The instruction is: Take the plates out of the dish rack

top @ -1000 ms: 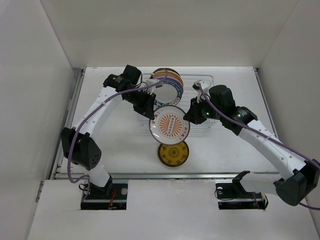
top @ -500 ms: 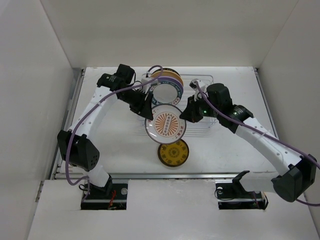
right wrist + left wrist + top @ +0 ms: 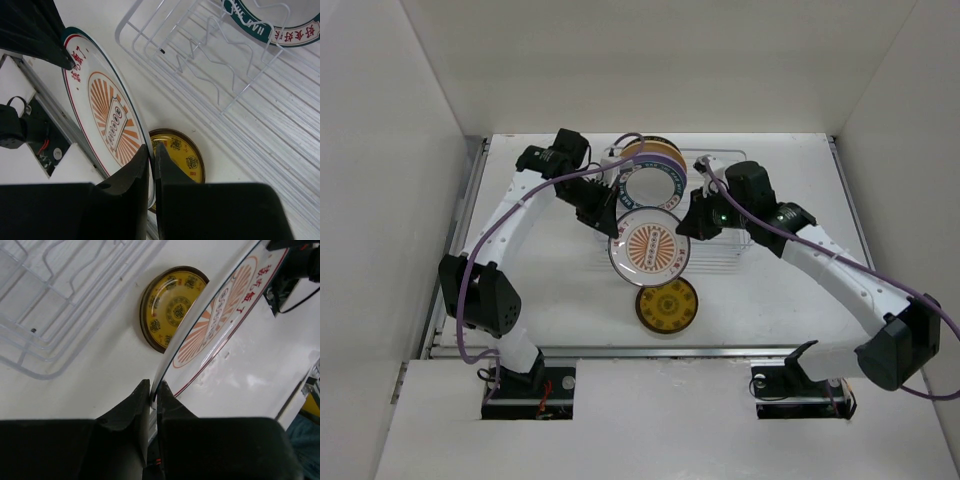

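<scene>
1. The sunburst plate (image 3: pixel 650 248), white with orange rays and a dark rim line, is held clear of the table (image 3: pixel 550 280) between the two arms. It is seen at the near side of the dish rack (image 3: pixel 725 235).
2. The left gripper (image 3: pixel 153 387) is clamped on the plate's rim, with both black fingers (image 3: pixel 135 402) pressed against the thin edge. From above, this gripper (image 3: pixel 613 228) is seen at the plate's upper left.
3. The right gripper (image 3: pixel 151 150) is likewise pinched onto the same plate (image 3: pixel 107 120), at the opposite side of the rim. Its place at the plate's upper right (image 3: pixel 688 228) is shown in the overhead view.
4. The brown-and-yellow plate (image 3: pixel 666 306) is seen lying flat on the table, just in front of the held plate. Its far edge is overlapped by the sunburst plate's lower rim in the overhead view.
5. The teal-rimmed plate (image 3: pixel 648 186) is seen standing upright among the prongs at the rack's left end. The tan and lilac plates (image 3: pixel 658 150) are racked just behind it.
6. The rack's near part, with its white wire prongs (image 3: pixel 200 65), is shown holding no plate.
</scene>
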`<action>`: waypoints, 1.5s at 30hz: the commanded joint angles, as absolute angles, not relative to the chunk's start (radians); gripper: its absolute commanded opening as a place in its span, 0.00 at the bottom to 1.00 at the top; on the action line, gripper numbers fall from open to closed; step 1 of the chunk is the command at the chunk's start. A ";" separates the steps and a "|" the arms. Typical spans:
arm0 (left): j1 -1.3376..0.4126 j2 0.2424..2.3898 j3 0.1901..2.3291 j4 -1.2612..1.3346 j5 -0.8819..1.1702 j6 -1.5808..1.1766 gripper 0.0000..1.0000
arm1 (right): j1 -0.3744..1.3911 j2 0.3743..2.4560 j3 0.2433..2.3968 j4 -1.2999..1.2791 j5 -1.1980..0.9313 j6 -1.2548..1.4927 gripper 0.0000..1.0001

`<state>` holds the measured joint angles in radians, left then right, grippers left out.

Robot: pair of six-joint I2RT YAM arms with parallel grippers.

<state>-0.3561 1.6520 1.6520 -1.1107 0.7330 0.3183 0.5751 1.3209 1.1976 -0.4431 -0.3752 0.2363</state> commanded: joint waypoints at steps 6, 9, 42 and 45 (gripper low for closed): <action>-0.347 1.614 1.652 -1.032 0.854 0.166 0.00 | 0.592 1.420 1.324 -0.362 -0.316 0.291 0.17; -0.337 1.624 1.652 -1.023 0.864 0.140 0.00 | 0.592 1.420 1.324 -0.362 -0.292 0.291 0.19; -0.141 1.615 1.577 -0.991 0.827 0.086 0.00 | 0.592 1.361 1.431 -0.381 -0.020 0.325 1.00; -0.072 1.589 1.577 -0.991 0.839 0.086 0.00 | 0.592 1.394 1.480 -0.380 -0.020 0.314 1.00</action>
